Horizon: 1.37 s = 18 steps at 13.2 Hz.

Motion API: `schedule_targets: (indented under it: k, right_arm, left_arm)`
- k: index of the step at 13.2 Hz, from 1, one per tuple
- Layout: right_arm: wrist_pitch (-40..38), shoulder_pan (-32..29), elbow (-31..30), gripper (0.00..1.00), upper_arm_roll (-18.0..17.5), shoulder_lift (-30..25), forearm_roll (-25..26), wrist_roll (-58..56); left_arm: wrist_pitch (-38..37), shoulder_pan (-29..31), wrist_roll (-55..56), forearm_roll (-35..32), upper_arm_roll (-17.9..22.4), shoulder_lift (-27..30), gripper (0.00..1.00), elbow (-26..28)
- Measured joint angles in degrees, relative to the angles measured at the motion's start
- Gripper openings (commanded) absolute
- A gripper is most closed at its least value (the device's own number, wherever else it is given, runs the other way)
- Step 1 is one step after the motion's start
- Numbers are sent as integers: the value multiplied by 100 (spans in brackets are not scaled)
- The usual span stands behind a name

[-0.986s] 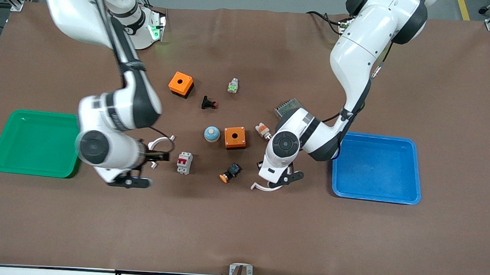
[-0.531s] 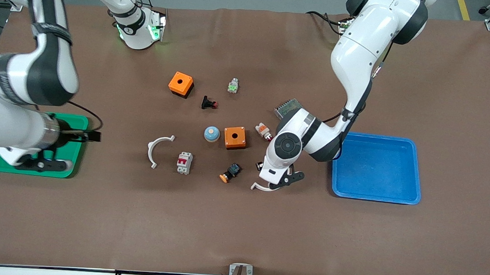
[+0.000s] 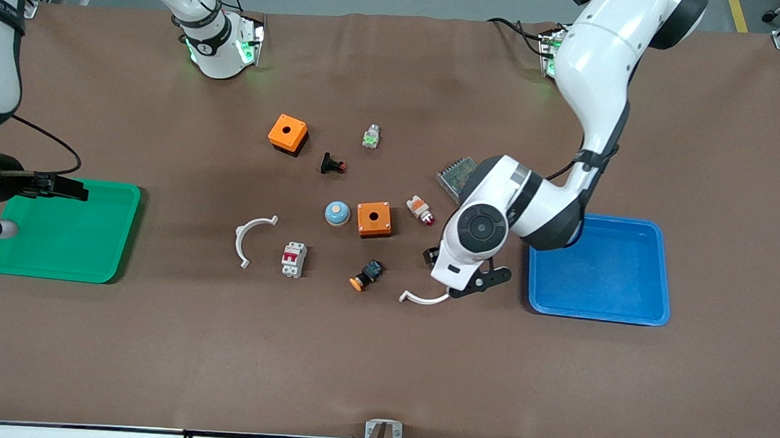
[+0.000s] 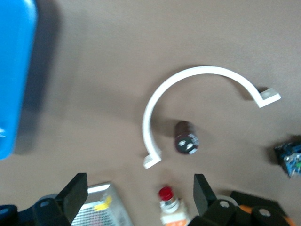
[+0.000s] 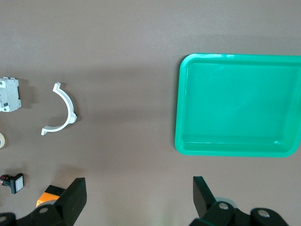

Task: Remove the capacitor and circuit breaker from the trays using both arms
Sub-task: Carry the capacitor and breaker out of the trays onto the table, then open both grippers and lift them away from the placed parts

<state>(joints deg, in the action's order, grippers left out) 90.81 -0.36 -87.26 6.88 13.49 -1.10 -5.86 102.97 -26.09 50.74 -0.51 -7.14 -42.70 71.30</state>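
The capacitor (image 3: 430, 255), a tiny black cylinder, lies on the table beside the left wrist. In the left wrist view it (image 4: 186, 138) sits inside a white curved clip (image 4: 188, 94). My left gripper (image 3: 480, 282) is open and empty above the table between that clip and the blue tray (image 3: 654, 273); its open fingers show in its wrist view (image 4: 138, 197). The breaker (image 3: 293, 259), white-grey with a red lever, stands untouched on the table and shows in the right wrist view (image 5: 9, 94). My right gripper (image 3: 64, 188) is open and empty, high over the green tray's (image 3: 60, 265) edge.
Two orange boxes (image 3: 288, 133) (image 3: 374, 219), a blue dome (image 3: 337, 213), a black flared part (image 3: 333, 164), an orange-capped button (image 3: 365, 276), a white-orange part (image 3: 420, 209), a mesh box (image 3: 456, 172) and another white clip (image 3: 252, 237) lie mid-table.
My right arm has swung up and away from beside the breaker to over the green tray. My left gripper has shifted toward the blue tray.
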Motion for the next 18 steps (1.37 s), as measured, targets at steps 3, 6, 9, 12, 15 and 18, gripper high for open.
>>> schedule_targets:
  k: [3,6,9,12,15,18]
  right_arm:
    - [110,1,-313,100,-32,-294,6,0]
    - [166,14,-469,100,-80,-408,34,1]
    - [172,32,-608,100,-116,-522,48,1]
    - [180,63,-729,100,-132,-627,54,2]
    - [188,72,-745,100,-134,-651,69,9]
    - [67,64,-615,100,-115,-685,95,47]
  left_arm:
    - [-292,329,-756,0,1,777,98,449]
    - [-344,748,-1574,0,-3,1772,98,1380]
    - [-349,1289,-2509,10,-5,2726,99,2257]
    - [-380,1954,-3519,152,-2,3564,99,2925]
    - [-727,2674,-4419,188,10,4171,99,3114]
    - [-752,3228,-4736,189,42,4573,99,2961]
